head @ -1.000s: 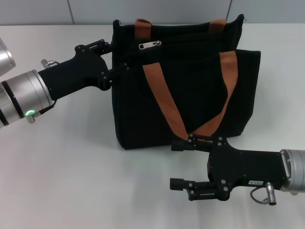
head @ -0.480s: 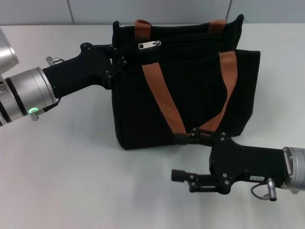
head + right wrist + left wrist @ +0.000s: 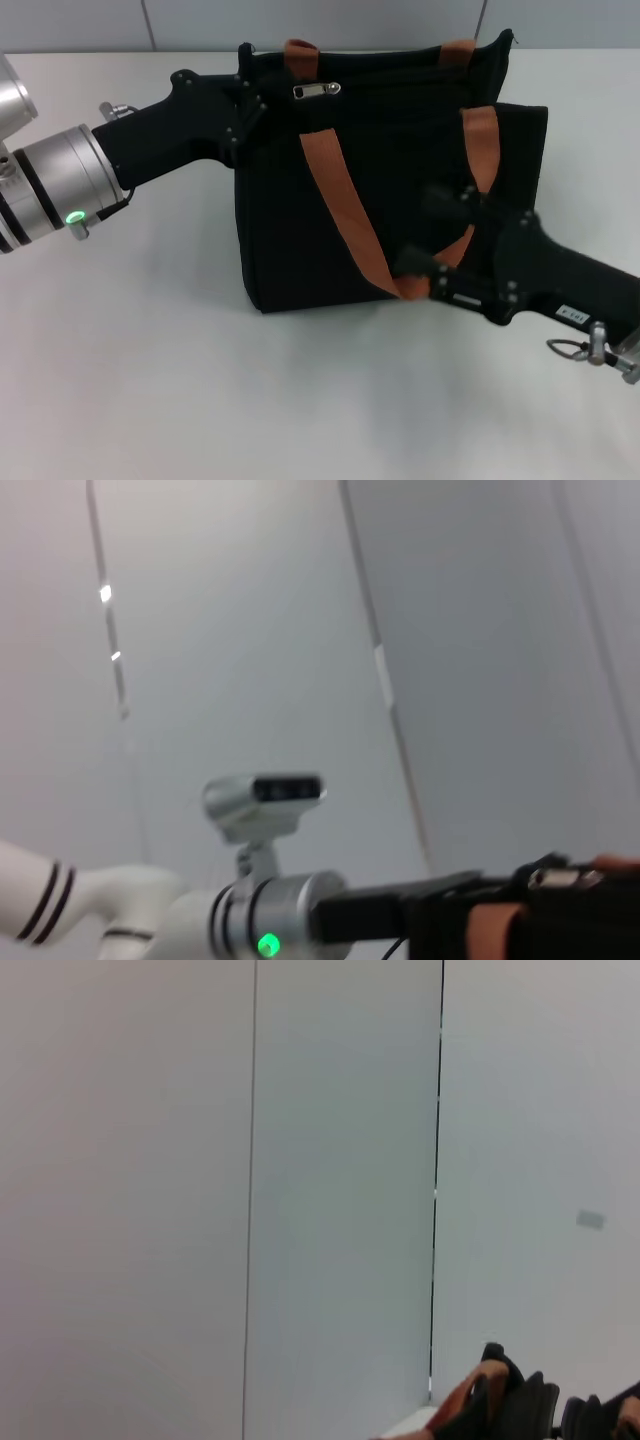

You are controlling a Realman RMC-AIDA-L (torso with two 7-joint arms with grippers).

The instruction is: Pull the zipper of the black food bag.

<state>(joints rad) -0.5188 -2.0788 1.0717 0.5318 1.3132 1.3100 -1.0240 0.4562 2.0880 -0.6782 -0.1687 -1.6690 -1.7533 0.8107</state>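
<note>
The zipper [image 3: 316, 90] lies flat along the black food bag [image 3: 390, 170]'s top edge, just right of the left gripper [image 3: 250, 100], which is closed on the bag's corner; the open right gripper [image 3: 435, 235] sits farther off

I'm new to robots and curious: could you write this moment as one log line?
left gripper: at black food bag top corner, beside zipper | right gripper: open, at bag front by orange strap | zipper: not gripped

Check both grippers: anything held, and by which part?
Left gripper pinches the black food bag at its top left corner. Right gripper is open over the bag's front, holding nothing.
</note>
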